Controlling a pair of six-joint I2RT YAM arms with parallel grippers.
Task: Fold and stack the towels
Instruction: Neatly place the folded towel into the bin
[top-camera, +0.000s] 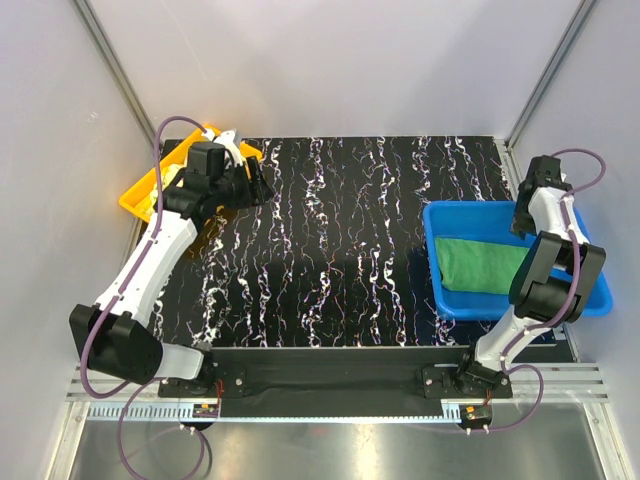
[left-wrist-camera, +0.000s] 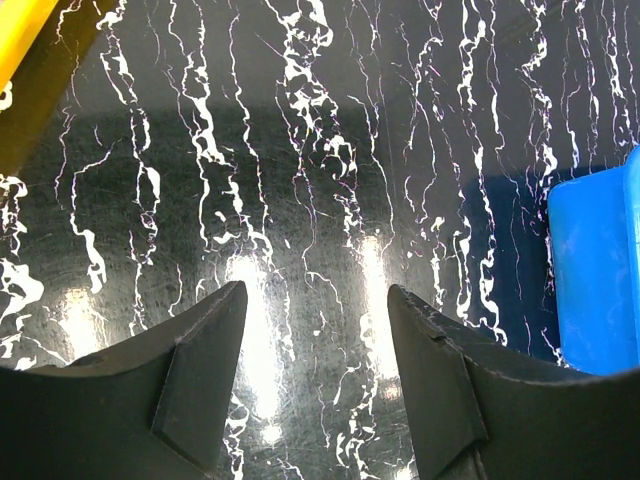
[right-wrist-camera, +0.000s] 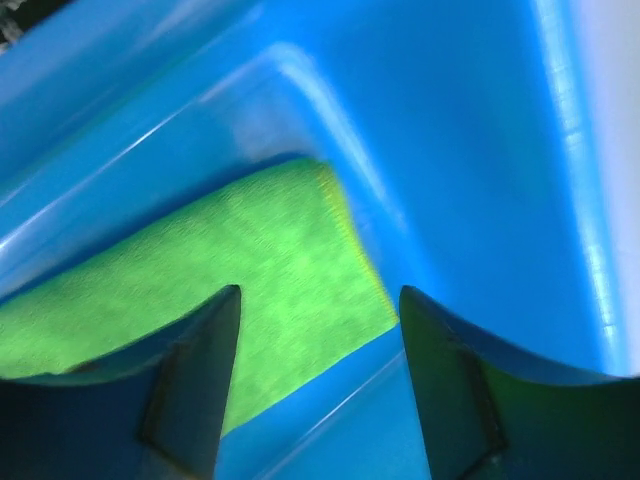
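The green towel (top-camera: 478, 265) lies in the blue bin (top-camera: 445, 215), long side running left to right, just below the right gripper (right-wrist-camera: 320, 300) — its fingers are apart. That arm is nearer. The left gripper (left-wrist-camera: 318, 295), apart too, hangs over the shiny black table (top-camera: 340, 230) — the bin walls sit well away.

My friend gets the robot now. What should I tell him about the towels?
Left gripper: open, empty, over the table beside the yellow tray.
Right gripper: open, empty, above the green towel in the blue bin.
Done: the green towel looks folded and lies in the bin.
To do: the other towels are in the yellow tray; fold and stack them.
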